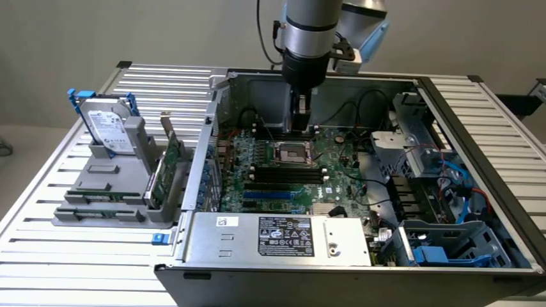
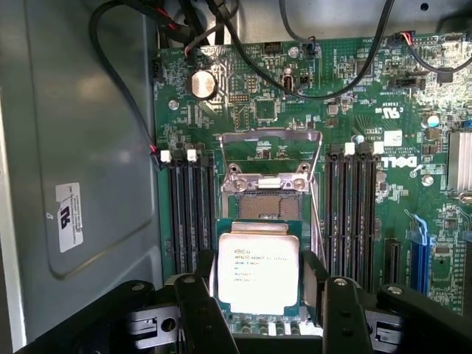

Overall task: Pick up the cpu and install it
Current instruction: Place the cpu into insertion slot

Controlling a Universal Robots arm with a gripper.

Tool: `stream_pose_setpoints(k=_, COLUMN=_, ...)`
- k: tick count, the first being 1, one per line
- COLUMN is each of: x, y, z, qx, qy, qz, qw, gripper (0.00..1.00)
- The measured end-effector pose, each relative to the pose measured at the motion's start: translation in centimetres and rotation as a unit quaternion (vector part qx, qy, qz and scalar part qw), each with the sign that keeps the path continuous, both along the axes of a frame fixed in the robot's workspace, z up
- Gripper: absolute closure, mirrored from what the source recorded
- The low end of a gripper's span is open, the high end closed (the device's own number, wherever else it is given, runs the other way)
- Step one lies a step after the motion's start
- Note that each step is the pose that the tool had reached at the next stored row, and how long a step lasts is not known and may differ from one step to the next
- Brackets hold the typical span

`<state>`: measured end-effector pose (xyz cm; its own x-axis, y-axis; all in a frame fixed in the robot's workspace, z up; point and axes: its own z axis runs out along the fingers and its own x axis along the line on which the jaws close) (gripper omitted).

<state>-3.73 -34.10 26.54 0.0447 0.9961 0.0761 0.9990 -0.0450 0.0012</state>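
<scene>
At the exterior view's left, on the slatted table [image 1: 51, 256]: one grey stand [image 1: 107, 192] with one upright hard drive [image 1: 111, 125]. In the middle: one open computer case [image 1: 256, 96], one motherboard [image 1: 341, 173], one open cpu socket [image 1: 290, 153] between two banks of memory slots [image 2: 192, 214]. Just over the socket's far side: one gripper [image 1: 300, 128], fingers [image 2: 316, 273] spread fairly wide and pressed on two opposite edges of one cpu [image 2: 258, 269]. Held flat, metal top up; slightly oblong, long axis toward the socket; edges in line with the socket. Near right: one blue drive bay [image 1: 448, 249].
</scene>
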Motion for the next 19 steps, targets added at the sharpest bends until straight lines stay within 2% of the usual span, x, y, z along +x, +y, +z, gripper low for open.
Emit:
stream_pose_setpoints(k=8, x=0.0, y=0.00, z=-1.34, qx=-0.0009, qy=-0.0093, qz=0.000, qw=1.0000, gripper=0.45)
stream_pose_setpoints(k=17, x=-0.4, y=-0.07, z=-2.31, qx=-0.0010, qy=-0.0234, qz=0.001, qw=0.9997, gripper=0.45)
stream_pose_setpoints(k=19, x=-0.6, y=-0.11, z=-2.48, qx=-0.0011, qy=-0.0245, qz=0.002, qw=0.9997, gripper=0.45)
